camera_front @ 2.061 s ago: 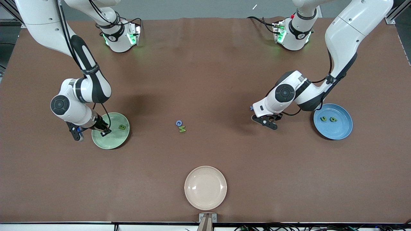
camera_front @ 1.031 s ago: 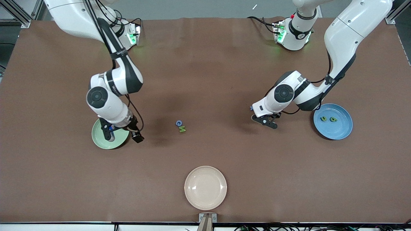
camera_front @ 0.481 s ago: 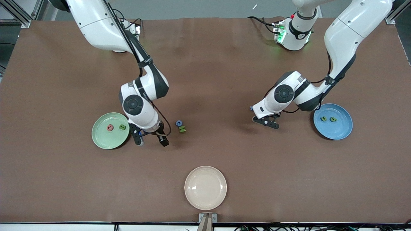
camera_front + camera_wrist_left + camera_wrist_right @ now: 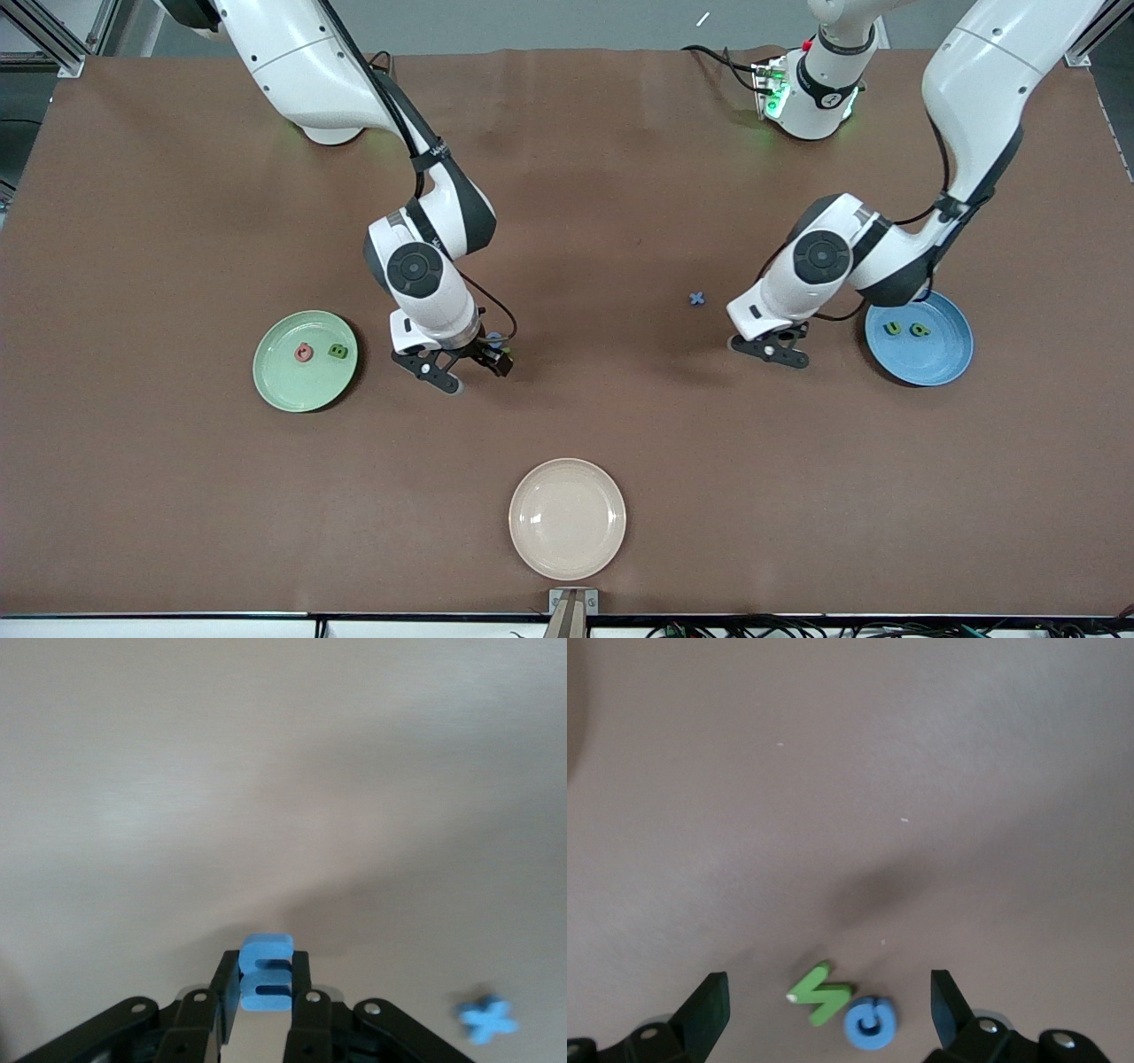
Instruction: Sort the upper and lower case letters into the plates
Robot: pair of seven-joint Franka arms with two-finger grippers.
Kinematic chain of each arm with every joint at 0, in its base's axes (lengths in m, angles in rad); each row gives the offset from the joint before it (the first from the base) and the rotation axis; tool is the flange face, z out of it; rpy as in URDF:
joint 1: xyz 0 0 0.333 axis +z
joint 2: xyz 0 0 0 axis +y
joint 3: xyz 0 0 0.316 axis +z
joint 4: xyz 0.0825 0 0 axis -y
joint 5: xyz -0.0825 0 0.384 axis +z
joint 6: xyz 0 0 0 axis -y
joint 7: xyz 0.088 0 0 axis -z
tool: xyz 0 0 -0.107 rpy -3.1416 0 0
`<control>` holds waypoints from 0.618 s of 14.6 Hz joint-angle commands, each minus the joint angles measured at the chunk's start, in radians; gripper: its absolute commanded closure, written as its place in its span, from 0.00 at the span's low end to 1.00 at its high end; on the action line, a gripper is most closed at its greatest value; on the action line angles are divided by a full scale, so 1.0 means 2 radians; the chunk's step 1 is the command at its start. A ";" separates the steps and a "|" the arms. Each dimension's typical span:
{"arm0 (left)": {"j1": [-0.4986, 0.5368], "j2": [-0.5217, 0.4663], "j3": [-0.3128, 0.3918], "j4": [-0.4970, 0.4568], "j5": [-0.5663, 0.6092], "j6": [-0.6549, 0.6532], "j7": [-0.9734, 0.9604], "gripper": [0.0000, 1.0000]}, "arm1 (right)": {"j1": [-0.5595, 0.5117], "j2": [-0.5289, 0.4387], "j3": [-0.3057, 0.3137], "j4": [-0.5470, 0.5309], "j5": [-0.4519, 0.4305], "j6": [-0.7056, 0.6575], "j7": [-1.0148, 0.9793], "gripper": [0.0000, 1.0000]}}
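Brown worktop (image 4: 567, 177), matte, faintly creased. Directly on it: pale green plate (image 4: 282, 383) toward the right arm's end; bright blue plate (image 4: 946, 365) toward the left arm's end; cream-beige plate (image 4: 567, 518) nearest the front camera, about midway between the two ends. Lying on the bare surface: small blue cross-shaped letter (image 4: 697, 299) between the middle and the blue plate; green zigzag letter (image 4: 820, 994) and round blue letter (image 4: 870, 1022) just beside each other near the middle, largely hidden in the front view.
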 commanded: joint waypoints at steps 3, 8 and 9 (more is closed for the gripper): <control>0.085 -0.025 -0.003 -0.021 0.007 -0.005 0.085 0.99 | 0.023 0.000 -0.005 -0.015 -0.040 0.008 -0.073 0.00; 0.181 -0.022 -0.001 -0.007 0.006 -0.005 0.216 0.99 | 0.042 0.013 -0.004 -0.014 -0.066 0.051 -0.086 0.00; 0.195 -0.018 0.000 0.002 0.006 -0.005 0.243 0.99 | 0.045 0.018 -0.004 -0.014 -0.073 0.054 -0.086 0.00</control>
